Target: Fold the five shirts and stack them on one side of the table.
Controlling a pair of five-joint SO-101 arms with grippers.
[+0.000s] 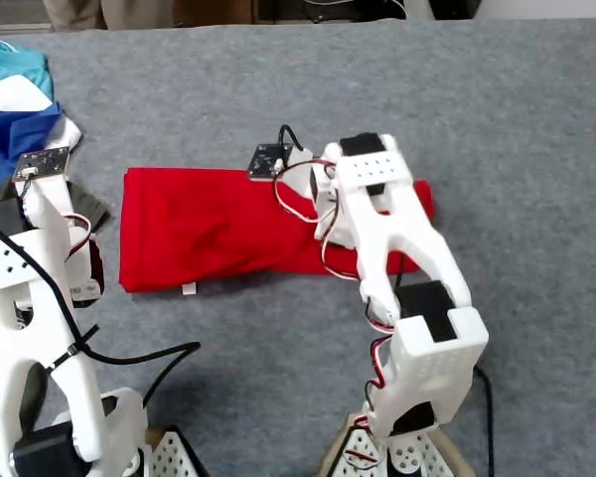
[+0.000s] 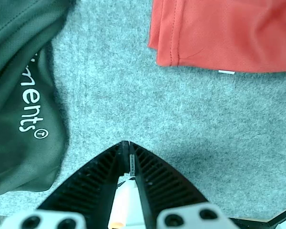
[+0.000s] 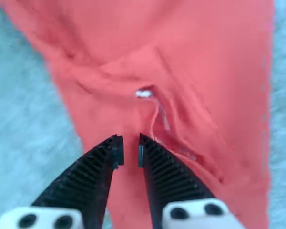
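Note:
A red shirt (image 1: 209, 229) lies folded into a long band across the middle of the grey table (image 1: 477, 99). My right arm (image 1: 377, 209) stands over the band's right part. In the right wrist view my right gripper (image 3: 128, 143) hangs just above the red shirt (image 3: 190, 57), its fingers a narrow gap apart with nothing between them, near a small white label (image 3: 144, 93). My left gripper (image 2: 127, 145) is shut and empty over bare table, between a dark shirt (image 2: 19, 95) with white print and the red shirt's corner (image 2: 219, 33).
Teal (image 1: 15, 62), white (image 1: 15, 97) and blue (image 1: 15, 139) shirts are heaped at the table's far left corner. The dark shirt (image 1: 87, 207) lies under my left arm (image 1: 40, 258). Bare table stretches to the right and behind the red shirt.

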